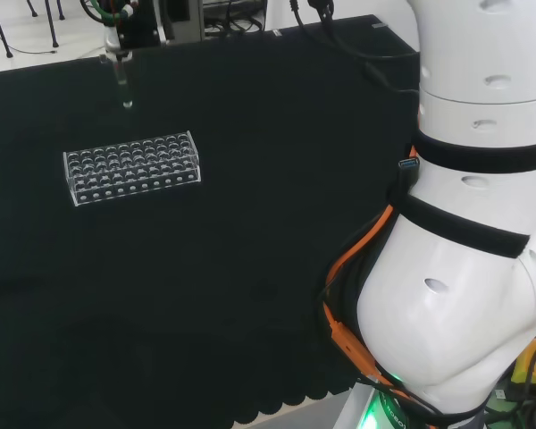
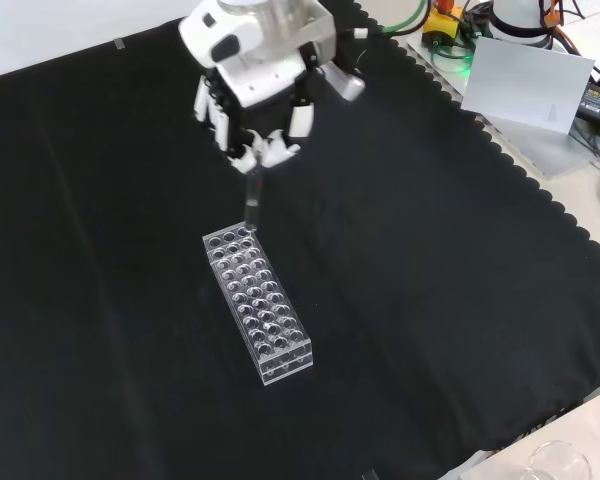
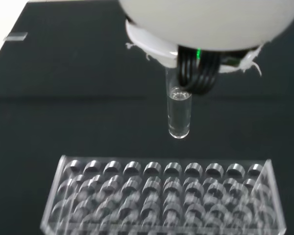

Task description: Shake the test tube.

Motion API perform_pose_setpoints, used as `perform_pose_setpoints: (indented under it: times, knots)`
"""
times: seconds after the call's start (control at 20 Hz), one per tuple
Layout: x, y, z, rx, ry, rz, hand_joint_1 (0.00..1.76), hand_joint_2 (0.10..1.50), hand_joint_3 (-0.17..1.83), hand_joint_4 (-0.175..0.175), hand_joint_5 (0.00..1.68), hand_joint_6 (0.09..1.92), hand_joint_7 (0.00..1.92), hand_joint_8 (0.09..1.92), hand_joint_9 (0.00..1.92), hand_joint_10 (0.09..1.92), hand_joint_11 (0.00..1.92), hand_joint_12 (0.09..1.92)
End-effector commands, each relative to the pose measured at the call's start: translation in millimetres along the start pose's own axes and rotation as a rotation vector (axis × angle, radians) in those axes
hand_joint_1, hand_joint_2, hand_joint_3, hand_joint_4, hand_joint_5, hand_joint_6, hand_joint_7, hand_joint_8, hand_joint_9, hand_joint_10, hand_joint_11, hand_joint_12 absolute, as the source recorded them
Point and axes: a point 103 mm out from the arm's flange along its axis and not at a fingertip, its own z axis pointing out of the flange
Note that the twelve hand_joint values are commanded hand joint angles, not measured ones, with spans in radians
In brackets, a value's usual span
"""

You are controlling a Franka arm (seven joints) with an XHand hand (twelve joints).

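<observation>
Nearest in the front view lies the clear rack (image 2: pixel 258 305), a long block of empty holes resting flat on the black cloth of the table (image 2: pixel 430 300). No tubes stand in the rack as far as the views show.

Just past the far end of the rack, the test tube (image 2: pixel 252 200) hangs upright in the air, its rounded bottom clear of the rack's top and not seated in any hole. The wrist view shows a plain gap between the tube's tip and the rack's nearest row, and a little clear liquid seems to sit in the tube's lower part, though that is hard to be sure of.

Above the rack's far end, the robot hand (image 2: pixel 258 110) has its fingers curled in and pinches the tube's upper end, so the tube hangs straight down from the fingertips.

As a judgement, the pick-up is done: the tube is out of the rack and lifted free. Whether the shaking is under way cannot be told from one moment. Putting the tube back in the rack would remain, if the task wants that.
</observation>
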Motion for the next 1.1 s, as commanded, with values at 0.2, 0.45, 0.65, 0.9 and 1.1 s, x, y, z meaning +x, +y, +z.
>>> perform_pose_setpoints:
  times: [0.2, 0.45, 0.65, 0.9, 1.1]
  knots:
    - [-138, 0, 0, -0.041, -0.062, 0.131, 1.45, 0.46, 0.91, -0.175, 1.36, 0.59, 1.49, 0.61, 1.34, 0.52, 0.99, 1.19]
    - [-136, 4, 6, -0.032, -0.078, 0.136, 1.45, 0.46, 0.91, -0.175, 1.36, 0.59, 1.49, 0.61, 1.34, 0.52, 0.99, 1.19]
    - [-154, -2, 4, -0.037, -0.045, 0.123, 1.45, 0.46, 0.91, -0.175, 1.36, 0.59, 1.49, 0.61, 1.34, 0.52, 0.99, 1.19]
    - [-138, -1, 8, -0.027, -0.053, 0.11, 1.45, 0.46, 0.91, -0.175, 1.36, 0.59, 1.49, 0.61, 1.35, 0.52, 0.99, 1.19]
    - [-126, 1, 11, -0.021, -0.043, 0.093, 1.45, 0.46, 0.9, -0.175, 1.36, 0.58, 1.49, 0.61, 1.35, 0.52, 0.99, 1.19]
